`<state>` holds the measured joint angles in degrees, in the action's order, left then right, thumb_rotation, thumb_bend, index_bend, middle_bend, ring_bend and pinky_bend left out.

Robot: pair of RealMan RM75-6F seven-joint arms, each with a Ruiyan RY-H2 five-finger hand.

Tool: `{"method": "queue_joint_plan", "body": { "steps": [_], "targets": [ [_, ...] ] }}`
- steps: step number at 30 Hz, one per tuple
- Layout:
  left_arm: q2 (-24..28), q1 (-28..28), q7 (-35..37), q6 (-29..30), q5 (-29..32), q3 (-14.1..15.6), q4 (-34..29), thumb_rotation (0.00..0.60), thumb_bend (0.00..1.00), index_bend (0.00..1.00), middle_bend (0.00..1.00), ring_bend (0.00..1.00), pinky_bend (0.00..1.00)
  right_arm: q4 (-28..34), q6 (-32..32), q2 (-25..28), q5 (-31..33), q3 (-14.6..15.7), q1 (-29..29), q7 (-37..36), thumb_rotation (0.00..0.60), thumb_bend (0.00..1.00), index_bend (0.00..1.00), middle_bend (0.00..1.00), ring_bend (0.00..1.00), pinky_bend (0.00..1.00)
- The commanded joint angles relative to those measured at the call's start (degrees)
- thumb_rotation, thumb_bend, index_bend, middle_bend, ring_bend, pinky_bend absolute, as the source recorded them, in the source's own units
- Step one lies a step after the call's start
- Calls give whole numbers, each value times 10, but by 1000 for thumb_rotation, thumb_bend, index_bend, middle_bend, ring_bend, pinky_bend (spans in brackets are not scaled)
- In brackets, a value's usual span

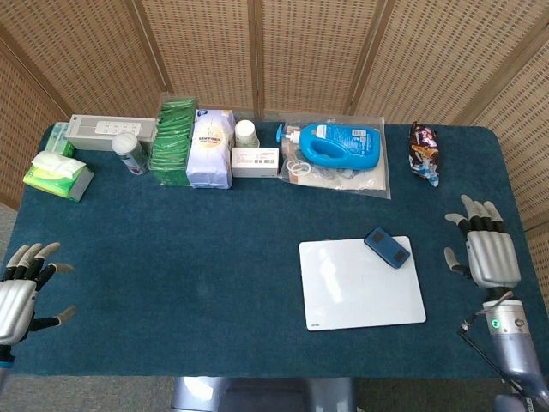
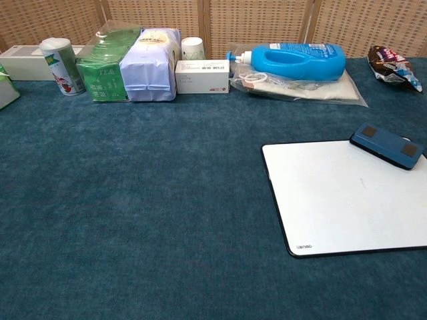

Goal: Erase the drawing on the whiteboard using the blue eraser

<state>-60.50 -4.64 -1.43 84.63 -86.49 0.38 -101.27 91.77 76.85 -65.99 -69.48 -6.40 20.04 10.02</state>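
The whiteboard (image 1: 360, 285) (image 2: 347, 197) lies flat on the blue tablecloth, right of centre, its surface white with only a faint speck. The blue eraser (image 1: 387, 248) (image 2: 387, 145) rests at an angle on the board's far right corner. My right hand (image 1: 485, 251) hovers open near the table's right edge, well clear of the eraser, fingers spread. My left hand (image 1: 19, 292) hangs open at the front left edge of the table, holding nothing. Neither hand shows in the chest view.
Along the back stand a blue detergent bottle (image 1: 336, 145) on a plastic bag, a small white box (image 1: 255, 160), a white pouch (image 1: 211, 148), green tea packs (image 1: 171, 140), a can (image 1: 129, 152) and tissues (image 1: 57, 174). A snack bag (image 1: 424, 152) lies at the back right.
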Motion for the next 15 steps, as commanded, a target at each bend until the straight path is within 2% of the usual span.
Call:
{"method": "queue_joint_plan", "body": {
  "steps": [1,10,15],
  "targets": [
    [-12,12,9,15,0,1,17,600,173,333,150,81,0,-16,52,-3,-39,21,-40,-3,600,383,269,62,0,0],
    [-43,32,28,28,-10,16,58,600,173,328,158,81,0,1,118,7,-62,52,-112,18,600,383,296,71,0,0],
    [-47,35,29,30,-20,20,60,600,172,328,162,82,0,8,130,9,-68,54,-130,12,600,383,304,71,0,0]
  ]
}}
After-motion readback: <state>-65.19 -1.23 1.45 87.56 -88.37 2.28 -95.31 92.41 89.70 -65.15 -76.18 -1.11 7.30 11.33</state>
